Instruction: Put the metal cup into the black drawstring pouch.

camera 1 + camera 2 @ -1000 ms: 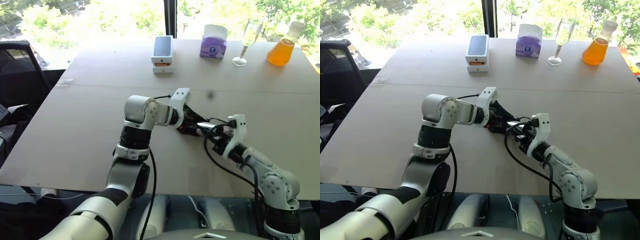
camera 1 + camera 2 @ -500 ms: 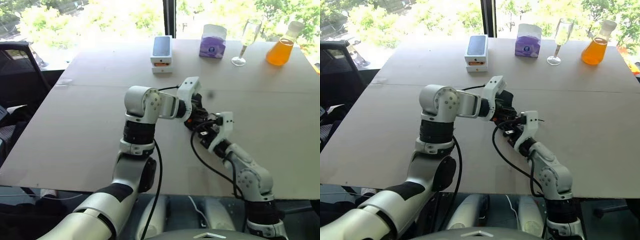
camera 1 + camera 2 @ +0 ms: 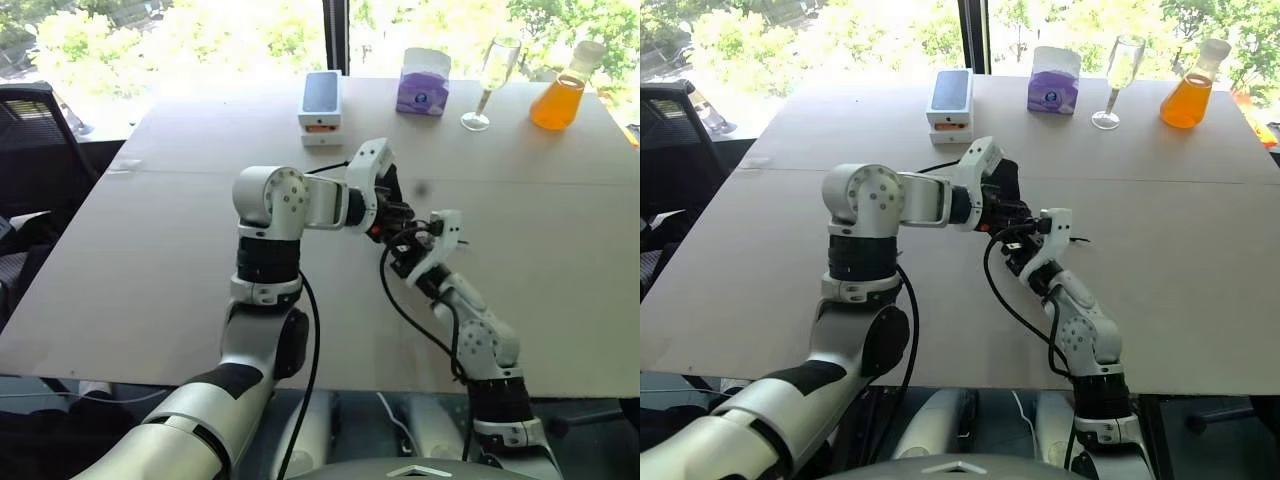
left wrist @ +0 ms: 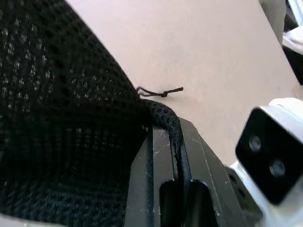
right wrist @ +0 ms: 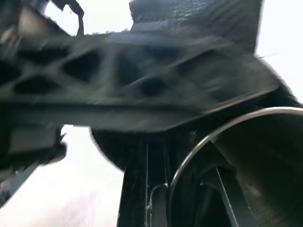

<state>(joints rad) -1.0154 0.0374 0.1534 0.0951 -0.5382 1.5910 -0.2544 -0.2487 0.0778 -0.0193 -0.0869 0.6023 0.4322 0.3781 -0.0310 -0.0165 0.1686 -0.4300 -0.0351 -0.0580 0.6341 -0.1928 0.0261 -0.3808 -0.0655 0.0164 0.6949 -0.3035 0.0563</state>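
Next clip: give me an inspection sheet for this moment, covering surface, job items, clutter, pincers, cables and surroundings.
Surface: pale wooden table, a seam running across it.
Job's things: soft black mesh drawstring pouch lifted off the table, its rim pinched; thin black cord trailing from it. Silver-grey steel cup close beside the pouch, rim showing.
Clutter: white phone box, purple tissue box, clear stemmed wine glass, flask of orange liquid, all along the far edge.
Pincers: left pincer shut on the pouch; right pincer shut on the cup.
Cables: black cable looping along the right arm.
Surroundings: black mesh office chair at the left; window with green trees behind.
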